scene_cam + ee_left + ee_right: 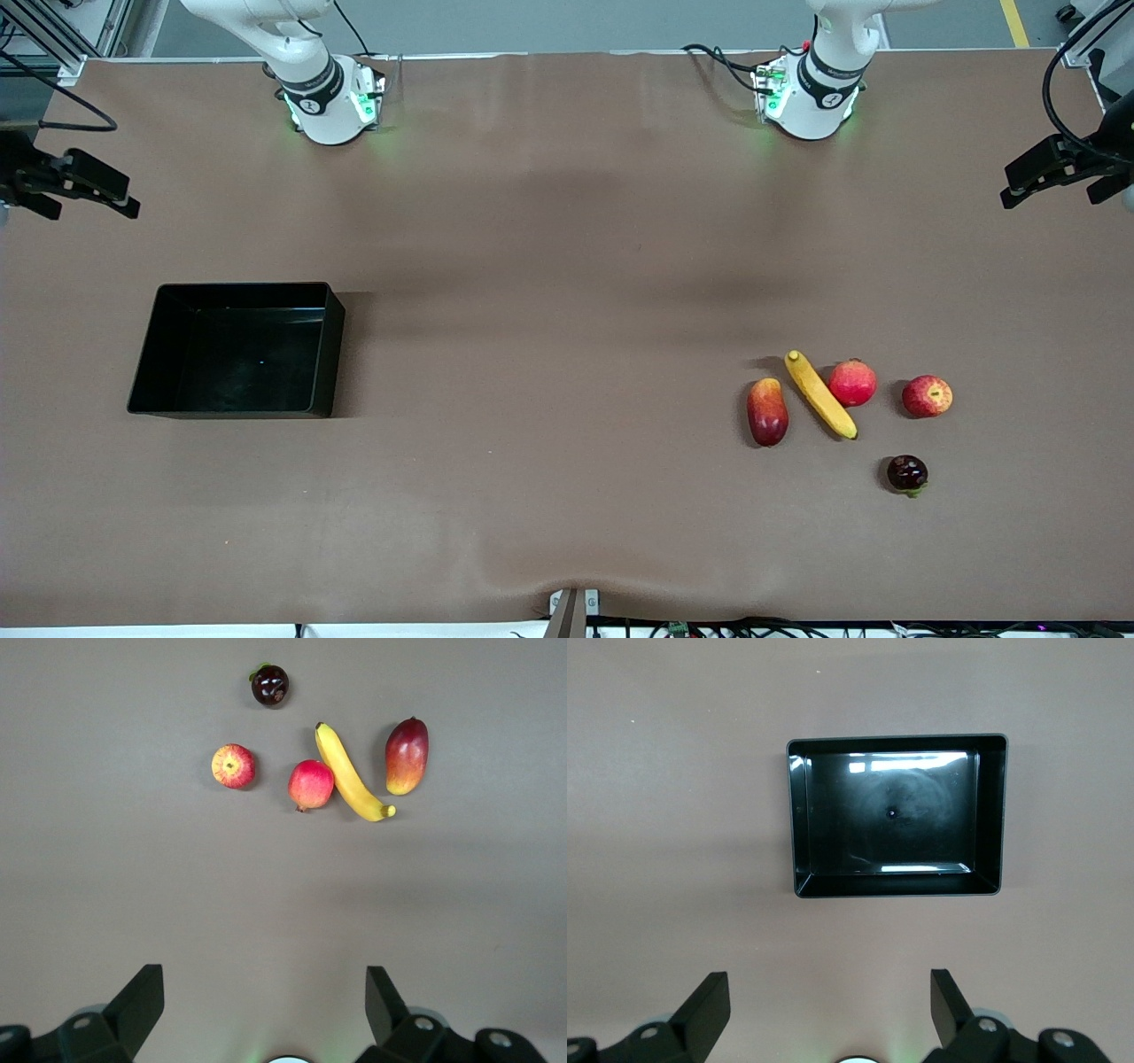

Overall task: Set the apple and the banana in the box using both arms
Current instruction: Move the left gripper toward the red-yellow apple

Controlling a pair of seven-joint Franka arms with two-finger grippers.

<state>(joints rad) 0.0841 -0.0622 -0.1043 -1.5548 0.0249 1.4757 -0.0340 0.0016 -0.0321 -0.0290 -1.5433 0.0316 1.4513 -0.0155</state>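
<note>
The apple [927,396] [234,765] and the yellow banana [820,394] [352,773] lie among other fruit toward the left arm's end of the table. The black box [232,354] [992,815] stands empty toward the right arm's end. My left gripper [263,992] hangs open high over bare table between its base and the fruit, holding nothing. My right gripper [830,997] is likewise open and empty, high over bare table between its base and the box. Both hands show in the front view.
A pinkish-red round fruit [852,383] lies between banana and apple, close beside the banana. A red-and-yellow mango-like fruit [767,411] lies beside the banana on its box side. A dark round fruit [907,473] sits nearer the front camera. My black grippers hang at both table ends.
</note>
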